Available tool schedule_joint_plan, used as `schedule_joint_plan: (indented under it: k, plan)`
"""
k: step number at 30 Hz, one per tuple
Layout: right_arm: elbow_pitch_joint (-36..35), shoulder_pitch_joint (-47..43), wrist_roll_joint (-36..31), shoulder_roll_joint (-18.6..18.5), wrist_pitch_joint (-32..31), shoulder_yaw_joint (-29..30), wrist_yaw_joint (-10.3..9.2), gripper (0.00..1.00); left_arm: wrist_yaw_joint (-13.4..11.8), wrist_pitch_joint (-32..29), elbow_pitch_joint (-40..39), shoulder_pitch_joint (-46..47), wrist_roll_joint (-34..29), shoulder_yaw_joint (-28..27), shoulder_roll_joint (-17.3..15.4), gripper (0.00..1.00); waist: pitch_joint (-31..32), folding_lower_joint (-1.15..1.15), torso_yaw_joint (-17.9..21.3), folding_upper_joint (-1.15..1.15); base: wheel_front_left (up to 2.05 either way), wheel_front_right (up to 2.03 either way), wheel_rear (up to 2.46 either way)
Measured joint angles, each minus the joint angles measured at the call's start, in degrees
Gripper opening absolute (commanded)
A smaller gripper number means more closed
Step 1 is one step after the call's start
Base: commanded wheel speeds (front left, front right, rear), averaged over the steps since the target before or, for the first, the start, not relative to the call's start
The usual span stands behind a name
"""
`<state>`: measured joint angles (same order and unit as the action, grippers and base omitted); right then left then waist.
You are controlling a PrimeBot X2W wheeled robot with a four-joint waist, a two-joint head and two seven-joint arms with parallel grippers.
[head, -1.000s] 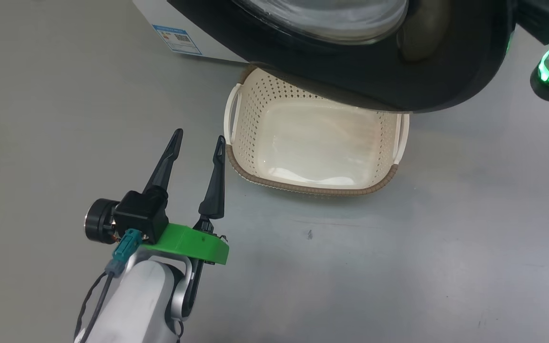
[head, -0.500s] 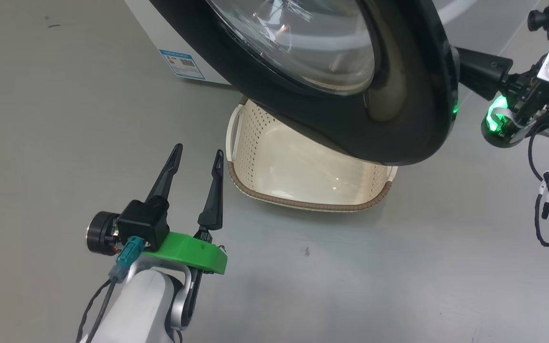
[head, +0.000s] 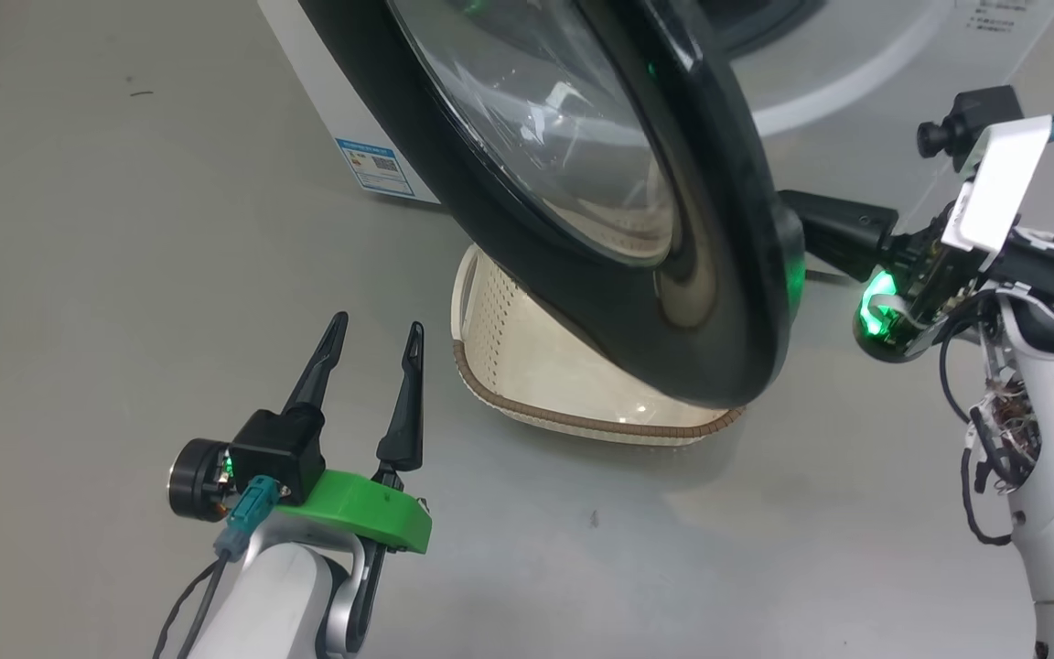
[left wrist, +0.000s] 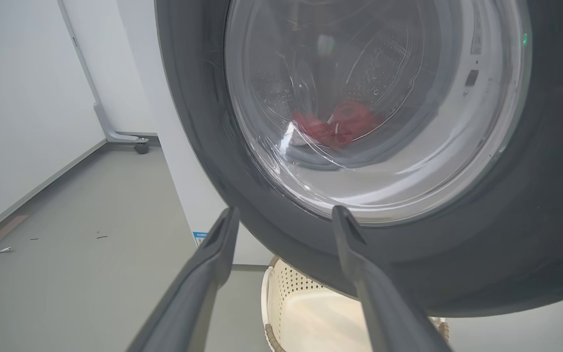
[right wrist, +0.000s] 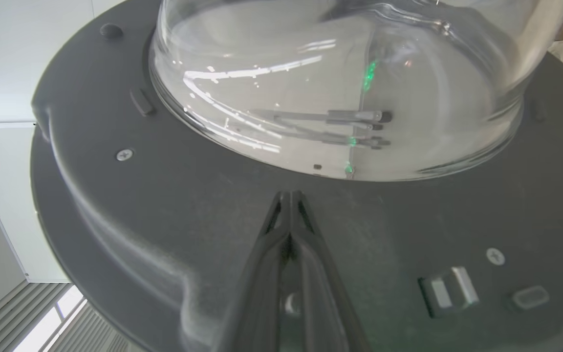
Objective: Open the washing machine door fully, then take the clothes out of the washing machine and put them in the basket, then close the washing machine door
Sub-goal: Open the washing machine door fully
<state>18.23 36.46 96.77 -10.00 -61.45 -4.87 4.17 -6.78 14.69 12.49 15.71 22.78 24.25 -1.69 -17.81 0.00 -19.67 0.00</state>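
Observation:
The washing machine [head: 865, 82] is white, with its big black glass-windowed door [head: 582, 183] standing partly open, swung out over the basket [head: 527, 384]. The cream basket sits on the floor beneath the door, half hidden by it. Red clothes [left wrist: 335, 129] lie in the drum, seen through the door glass [left wrist: 359, 98]. My left gripper [head: 373, 328] hovers open left of the basket, holding nothing. My right gripper [head: 820, 224] reaches behind the door's free edge. In the right wrist view its shut fingers [right wrist: 289, 198] rest tip-first against the door's dark inner face [right wrist: 164, 220], below the glass bowl [right wrist: 340, 88].
Grey floor surrounds the machine. A blue label [head: 379, 167] marks the machine's lower left corner. A white wall and a wheeled stand foot [left wrist: 140, 145] lie left of the machine. The basket [left wrist: 306, 313] shows below the door in the left wrist view.
The door has swung further out from the machine, now more edge-on, with my right gripper behind its edge. The head camera has tilted up. My left arm has stayed put.

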Motion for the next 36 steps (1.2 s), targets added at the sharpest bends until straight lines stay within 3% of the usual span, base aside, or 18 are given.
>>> schedule_joint_plan:
  k: [14, 36]
  plan:
    - [-1.42, -6.42, 1.33, 4.49, 1.29, -1.40, 0.31, 0.00, 0.00, 0.00, 0.51, -1.76, -0.10, -1.30, -0.02, 1.00, 3.11, 0.00, -2.46, 0.00, 0.00, 0.00, 0.00]
    - [-3.32, -15.10, 1.60, 6.20, 4.66, -7.37, 1.31, 0.00, 0.00, 0.00, 1.10, -4.02, -0.11, -1.47, -0.14, 1.00, 6.47, 0.00, -4.62, 0.00, 0.00, 0.00, 0.00]
